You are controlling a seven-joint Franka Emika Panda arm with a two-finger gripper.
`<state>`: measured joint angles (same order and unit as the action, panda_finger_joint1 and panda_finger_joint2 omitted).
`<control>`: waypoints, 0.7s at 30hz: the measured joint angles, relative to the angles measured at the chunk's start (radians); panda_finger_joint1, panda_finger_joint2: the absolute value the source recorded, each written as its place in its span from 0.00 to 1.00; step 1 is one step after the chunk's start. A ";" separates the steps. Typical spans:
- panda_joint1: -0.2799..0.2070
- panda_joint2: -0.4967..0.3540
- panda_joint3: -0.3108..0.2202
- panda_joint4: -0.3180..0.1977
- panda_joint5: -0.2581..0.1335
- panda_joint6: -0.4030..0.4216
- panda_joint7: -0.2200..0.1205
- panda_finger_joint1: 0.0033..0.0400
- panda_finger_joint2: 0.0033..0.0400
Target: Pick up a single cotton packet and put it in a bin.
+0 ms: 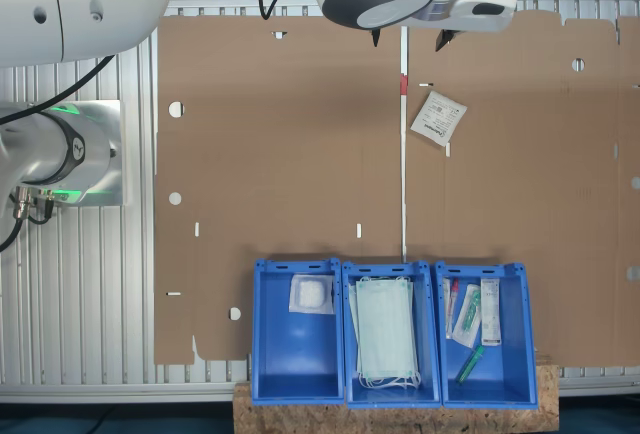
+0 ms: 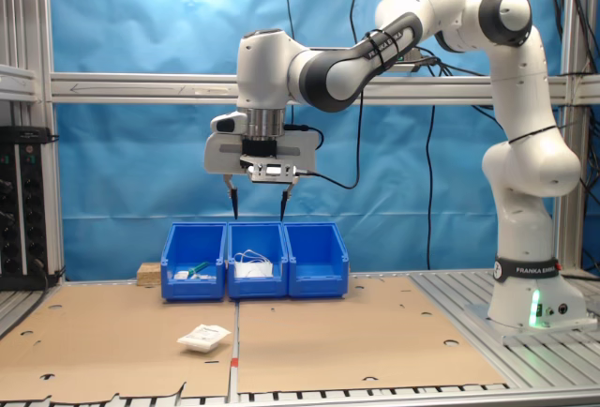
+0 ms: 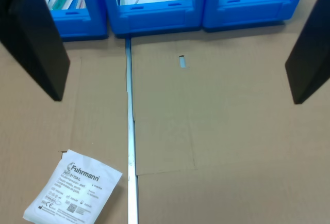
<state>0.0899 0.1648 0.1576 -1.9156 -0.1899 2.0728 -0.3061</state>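
The cotton packet [image 1: 438, 118] is a flat white square sachet with grey print, lying alone on the brown cardboard. It also shows low in the second exterior view [image 2: 204, 337] and in the wrist view [image 3: 72, 188]. My gripper [image 2: 258, 213] hangs open high above the cardboard, between the packet and the bins, with nothing between its dark fingers [image 3: 36, 43]. In the first exterior view the gripper [image 1: 410, 41] sits at the top edge, beyond the packet. The bin [image 1: 290, 359] is a deep blue one at the end of a row, also seen in the second exterior view [image 2: 317, 271] and the wrist view [image 3: 252, 15].
That bin holds a clear-wrapped cotton pack [image 1: 311, 294]. The middle bin [image 1: 348, 334] holds pale-green face masks, and the third bin [image 1: 527, 334] holds syringes and sachets. A white seam strip [image 1: 404, 174] splits the cardboard sheets. The arm's base [image 2: 530, 304] stands on the aluminium table.
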 joint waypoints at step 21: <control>-0.006 0.008 0.012 0.017 0.000 -0.035 0.001 1.00 1.00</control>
<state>0.0837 0.1733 0.1700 -1.8984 -0.1899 2.0376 -0.3054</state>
